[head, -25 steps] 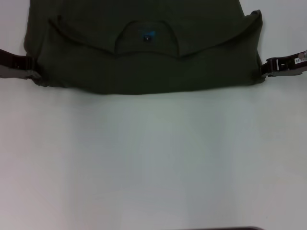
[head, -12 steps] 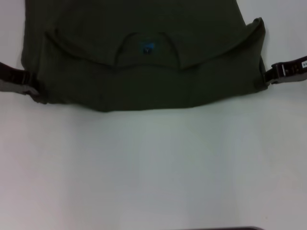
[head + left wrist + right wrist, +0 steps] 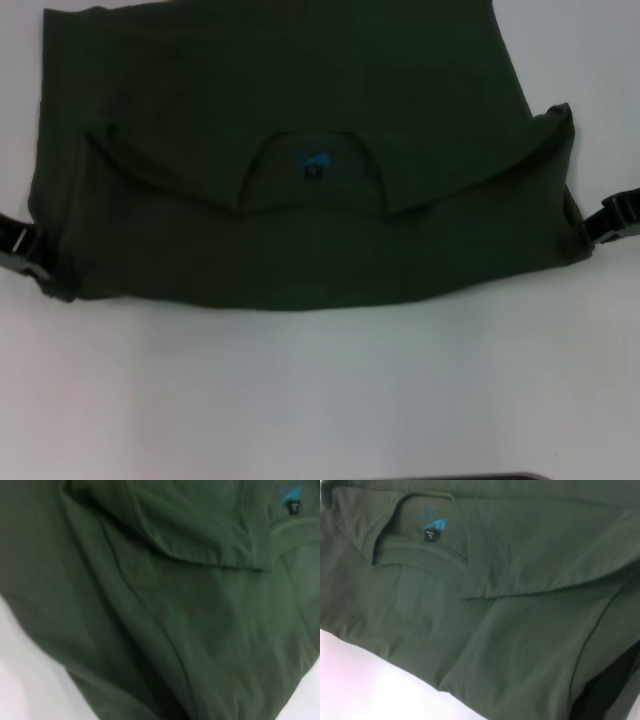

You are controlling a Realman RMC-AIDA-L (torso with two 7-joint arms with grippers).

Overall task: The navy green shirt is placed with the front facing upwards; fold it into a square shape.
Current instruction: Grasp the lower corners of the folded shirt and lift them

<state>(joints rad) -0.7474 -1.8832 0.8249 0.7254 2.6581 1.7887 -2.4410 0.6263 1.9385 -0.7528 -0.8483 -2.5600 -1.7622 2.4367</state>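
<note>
Your left pincer (image 3: 25,250) and right pincer (image 3: 605,222) each clamp a side edge of the navy green shirt (image 3: 300,200), holding its collar-end fold taut on the white tabletop (image 3: 320,390).

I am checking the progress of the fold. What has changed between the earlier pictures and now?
The navy green shirt has been drawn toward the robot: its near edge and collar lie lower in the head view. The left gripper and the right gripper came back with it, one at each side edge. The fold over the collar and the blue neck label look unchanged.
</note>
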